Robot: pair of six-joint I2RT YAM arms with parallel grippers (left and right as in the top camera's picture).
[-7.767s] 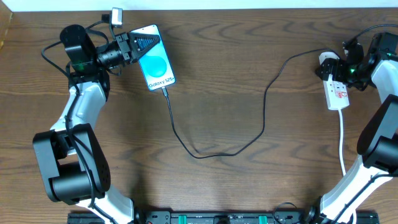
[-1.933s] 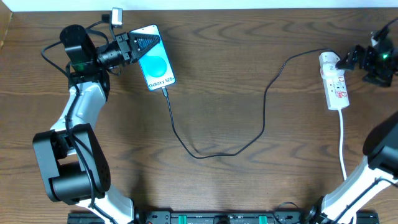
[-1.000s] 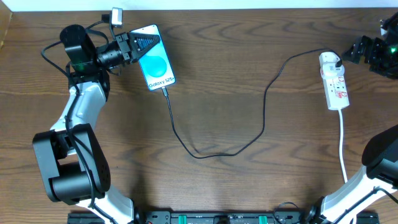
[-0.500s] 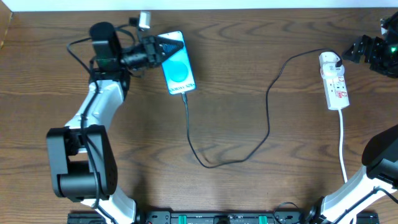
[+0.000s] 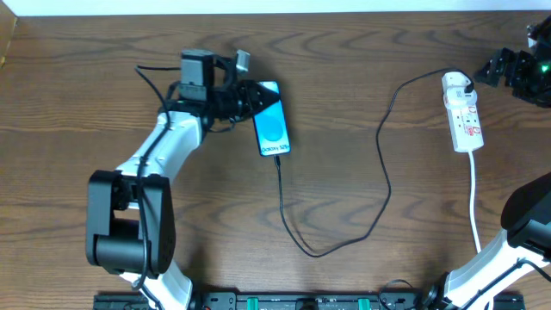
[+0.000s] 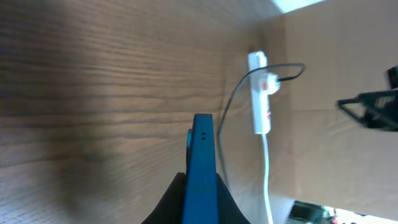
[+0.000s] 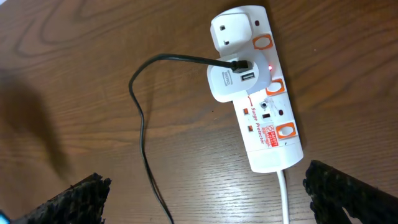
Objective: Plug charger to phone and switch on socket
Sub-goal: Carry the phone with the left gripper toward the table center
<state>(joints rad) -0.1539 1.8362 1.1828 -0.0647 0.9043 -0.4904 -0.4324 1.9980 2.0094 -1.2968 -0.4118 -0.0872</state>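
Clamping my left gripper [image 5: 252, 93] tight on far end of slim blue-screened black phone [image 5: 272, 131], long axis is pointing back at me

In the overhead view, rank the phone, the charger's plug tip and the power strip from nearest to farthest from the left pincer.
1. Phone, held in the left pincer.
2. Charger's plug tip, at the phone's lower end.
3. Power strip, far right.

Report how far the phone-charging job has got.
Done: the charger is plugged into the bottom of the phone, its adapter sits in the socket, where a red light glows. In hand: the left gripper is shut on the phone; the right gripper hangs open, off the socket. Left: seemingly lowering the phone to the table and releasing it.
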